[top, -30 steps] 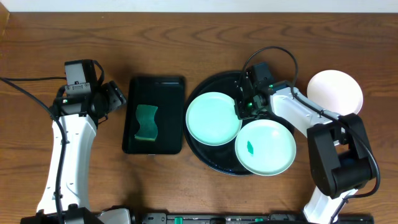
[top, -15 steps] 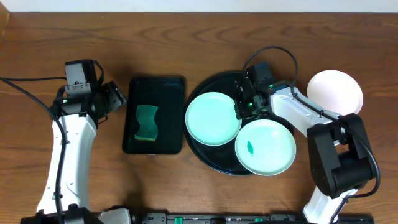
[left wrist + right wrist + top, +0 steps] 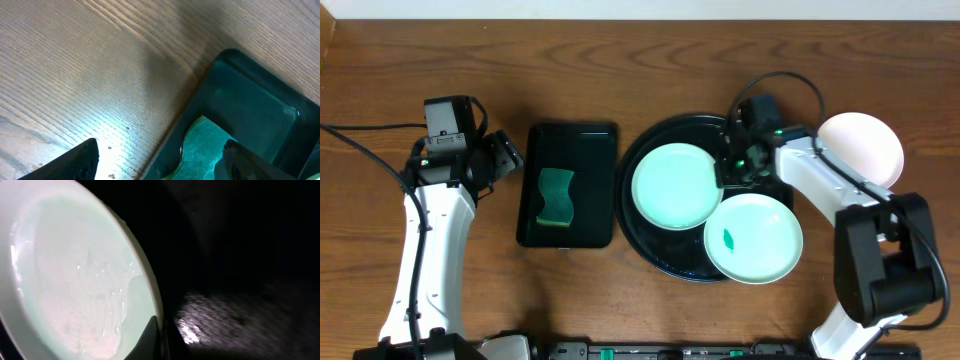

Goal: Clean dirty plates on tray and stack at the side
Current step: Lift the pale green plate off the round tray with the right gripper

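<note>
The white plate (image 3: 865, 145) is set aside at the tray's (image 3: 650, 255) two o'clock. A clean-looking mint plate (image 3: 675, 187) is clenched at its rim by the right pincer (image 3: 728, 172). The smeared plate (image 3: 753, 238) at five is unwiped, and the left pincer (image 3: 515, 158) is released.

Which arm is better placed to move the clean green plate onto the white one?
Right. The right gripper is shut on the clean green plate at its rim, and the white plate lies just beside that arm. The left gripper stands open, beyond the sponge tray, far from every plate.
</note>
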